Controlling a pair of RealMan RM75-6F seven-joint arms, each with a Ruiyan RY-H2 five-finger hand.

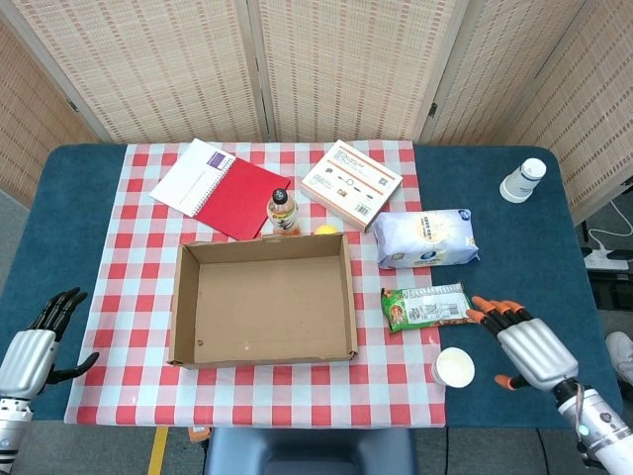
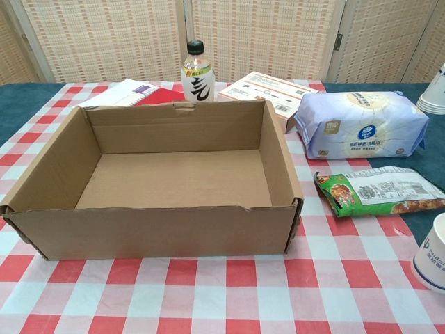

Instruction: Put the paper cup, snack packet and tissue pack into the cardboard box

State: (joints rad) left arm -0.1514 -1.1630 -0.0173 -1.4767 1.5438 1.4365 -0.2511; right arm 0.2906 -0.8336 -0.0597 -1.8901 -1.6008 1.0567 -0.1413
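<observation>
Paper cup (image 1: 454, 367) upright just left of the right robot hand (image 1: 531, 349) — fingers apart, holding nothing; snack packet (image 1: 428, 306) just beyond its fingertips. Left robot hand (image 1: 33, 351) spread too, far off.

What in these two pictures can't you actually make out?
- Hands: the chest view shows neither; only the head view has the right hand and left hand.
- Cup: cut off by the chest view's right edge.
- Yellow thing: mostly hidden behind the box wall in the head view.
- Snack packet print: too small to read.
- Bottle: base hidden behind the box in the chest view.
</observation>
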